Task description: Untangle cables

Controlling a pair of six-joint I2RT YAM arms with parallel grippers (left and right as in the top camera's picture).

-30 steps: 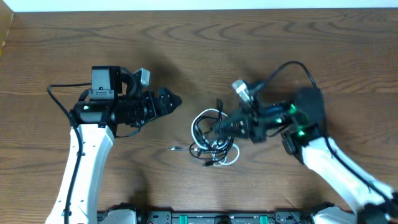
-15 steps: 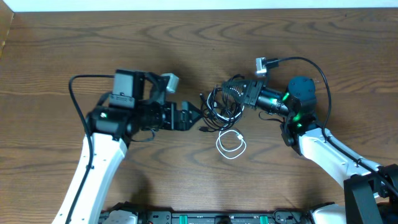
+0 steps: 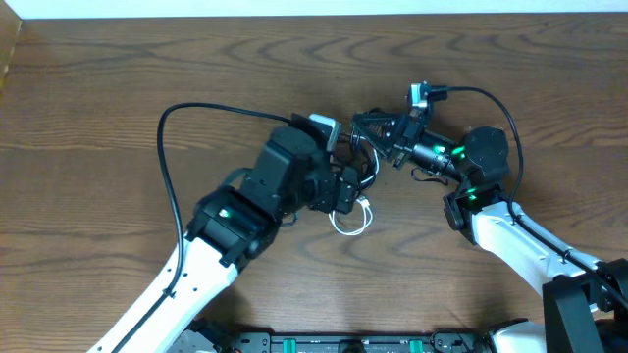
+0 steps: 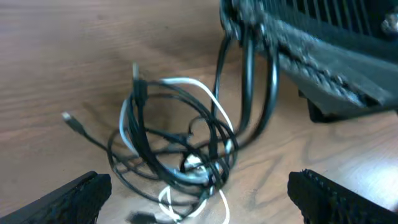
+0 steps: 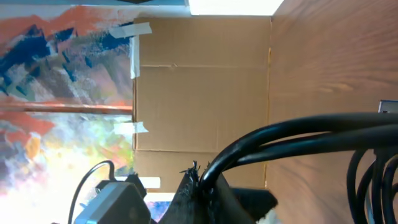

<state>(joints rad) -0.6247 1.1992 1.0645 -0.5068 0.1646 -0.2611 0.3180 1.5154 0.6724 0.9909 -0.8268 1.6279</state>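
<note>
Overhead, the right gripper (image 3: pixel 381 130) is pinched tight on a few strands of the black cables (image 3: pixel 359 155) and holds them up off the table (image 3: pixel 118 88). The left gripper (image 3: pixel 345 192) hangs right over the knot with its fingers spread wide, nothing between them. The left wrist view shows the heap itself: black loops wound through the white cable (image 4: pixel 184 82), hanging in the air straight ahead of the open fingertips, while three black strands climb away to the right arm's claw. These cords look light and limp with a slick sheath, so they should sag and slide rather than hold a shape, and the small plugs will likely snag in the loops. The best place to take hold seems to be the white arc where it stands clear of the black, or a free plug end. Compared with half a second ago, the left arm has swung in from the left side to sit over the bundle, and the white loop now lies just beside its fingers.
</note>
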